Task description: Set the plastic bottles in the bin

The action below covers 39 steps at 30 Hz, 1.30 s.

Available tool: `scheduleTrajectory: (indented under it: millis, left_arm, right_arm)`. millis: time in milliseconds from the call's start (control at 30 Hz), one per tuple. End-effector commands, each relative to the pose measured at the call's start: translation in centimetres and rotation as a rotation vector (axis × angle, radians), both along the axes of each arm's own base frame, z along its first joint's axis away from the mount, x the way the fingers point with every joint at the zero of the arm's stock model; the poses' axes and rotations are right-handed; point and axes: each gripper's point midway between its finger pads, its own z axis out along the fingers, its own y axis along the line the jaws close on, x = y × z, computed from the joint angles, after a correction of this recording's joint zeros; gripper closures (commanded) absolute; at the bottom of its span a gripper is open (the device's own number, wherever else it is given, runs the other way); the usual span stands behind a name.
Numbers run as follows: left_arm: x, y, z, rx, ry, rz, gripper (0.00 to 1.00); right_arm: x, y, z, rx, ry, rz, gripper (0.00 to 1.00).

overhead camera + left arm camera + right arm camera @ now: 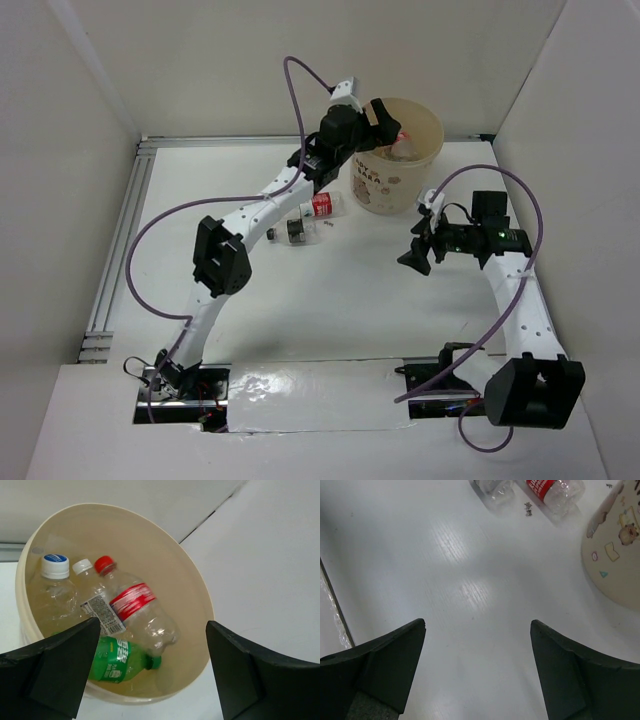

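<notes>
Beige bin (170, 550) sits directly below the left gripper (152, 625), whose jaws stand wide apart with nothing between them. Inside the bin lie four plastic bottles, among them a red-capped bottle (142, 612) and a green bottle (117, 660). The right gripper (477, 624) is also spread wide and empty. Well ahead of it, a red-labelled bottle (555, 489) and a clear bottle (495, 489) lie on the table (470, 580), near the bin's side.

I think three things could go wrong. Both bottles lie on their sides, so a finger that touches first may roll them away. They lie under the left arm (265, 205), so the two arms may collide. The left gripper may also catch the rim when it leaves and tip the bin.
</notes>
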Motion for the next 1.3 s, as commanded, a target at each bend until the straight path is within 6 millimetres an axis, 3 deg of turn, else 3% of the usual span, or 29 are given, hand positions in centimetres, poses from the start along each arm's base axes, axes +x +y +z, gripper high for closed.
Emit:
scheduleTrajectory:
  millis: [0,33,67,100,133,167,233,267,300,333,367,433,467,500,533,567,600,633,667,700,800,900,1033,1167,1200,1267]
  left_arm:
    - [-2.4,1.9,9.8,-0.091,-0.175,-0.013,0.01]
    - [-2.8,2.7,10.8,-0.086,-0.19,0.007,0.01]
    - [-3.2,3.4,9.6,-0.052,-0.166,0.021,0.01]
    - [-3.8,4.4,9.8,-0.037,-0.165,0.036,0.01]
    - [-6.2,7.1,14.0,-0.067,-0.22,0.071,0.01]
    - [-6.7,8.1,10.0,0.007,-0.155,0.091,0.01]
    - [-8.3,12.2,8.2,0.065,-0.11,0.159,0.01]
    - [-11.5,14.9,10.8,0.031,-0.135,0.171,0.01]
    - [-12.3,16.8,4.4,0.127,-0.032,0.191,0.01]
    - [-13.6,18.5,2.7,0.125,0.013,0.214,0.01]
    - [-16.4,20.7,0.0,0.15,0.056,0.223,0.01]
    - [-19.4,24.0,-3.8,0.191,0.15,0.272,0.01]
    - [-20.6,25.5,-5.2,0.18,0.184,0.311,0.01]
    - [-22.5,26.7,-9.1,0.22,0.252,0.315,0.01]
    - [-24.2,28.5,-8.3,0.172,0.232,0.34,0.01]
    - [-25.7,29.6,-9.9,0.187,0.272,0.355,0.01]
    - [-27.0,30.5,-12.3,0.19,0.317,0.365,0.01]
    - [-28.2,31.2,-11.7,0.151,0.296,0.368,0.01]
    - [-28.9,31.9,-12.3,0.145,0.306,0.384,0.01]
    - [-29.9,32.6,-14.0,0.158,0.352,0.394,0.01]
    - [-31.3,33.7,-13.9,0.119,0.352,0.411,0.01]
    - [-32.1,34.4,-14.5,0.117,0.371,0.432,0.01]
    - [-32.5,34.9,-15.2,0.138,0.385,0.444,0.01]
    - [-32.5,35.2,-15.0,0.147,0.382,0.45,0.01]
    - [-32.6,35.3,-15.2,0.153,0.389,0.451,0.01]
    - [-32.6,35.3,-15.2,0.154,0.389,0.451,0.01]
  right_arm:
    - [1.5,1.2,1.0,-0.008,-0.08,0.016,0.07]
    - [1.5,1.8,1.1,-0.008,-0.093,0.036,0.06]
    - [1.4,3.0,1.1,-0.01,-0.106,0.086,0.05]
    - [1.4,3.7,1.3,-0.015,-0.126,0.107,0.05]
    - [2.4,4.4,1.3,-0.024,-0.165,0.126,0.05]
    - [2.2,6.4,1.4,-0.03,-0.192,0.187,0.05]
    - [4.0,8.3,1.0,-0.077,-0.262,0.205,0.05]
    - [4.1,9.3,0.3,-0.091,-0.267,0.223,0.05]
    - [4.0,11.0,-0.2,-0.12,-0.294,0.263,0.04]
    - [5.0,12.3,-0.5,-0.127,-0.322,0.277,0.04]
    - [4.8,14.4,-0.6,-0.136,-0.347,0.313,0.04]
    - [6.9,16.0,-0.2,-0.167,-0.433,0.283,0.04]
    - [8.0,16.8,-1.0,-0.18,-0.434,0.279,0.04]
    - [8.4,18.0,-1.1,-0.184,-0.452,0.286,0.02]
    - [9.3,18.4,-1.2,-0.197,-0.466,0.267,0.02]
    - [10.3,19.1,-2.4,-0.208,-0.466,0.275,0.02]
    - [11.0,20.0,-1.6,-0.212,-0.497,0.286,0.02]
    - [11.6,20.7,-1.8,-0.223,-0.51,0.29,0.02]
    - [12.6,21.2,-3.1,-0.241,-0.503,0.29,0.01]
    - [13.4,22.0,-2.3,-0.233,-0.531,0.284,0.0]
    - [15.4,23.4,-3.3,-0.248,-0.523,0.295,0.0]
    - [16.0,25.1,-5.1,-0.254,-0.474,0.352,0.0]
    - [14.5,28.1,-8.0,-0.272,-0.407,0.462,0.0]
    - [13.8,28.9,-10.9,-0.302,-0.343,0.531,0.0]
    - [13.5,28.7,-12.3,-0.322,-0.295,0.543,0.01]
    - [13.7,28.9,-12.7,-0.326,-0.286,0.545,0.01]
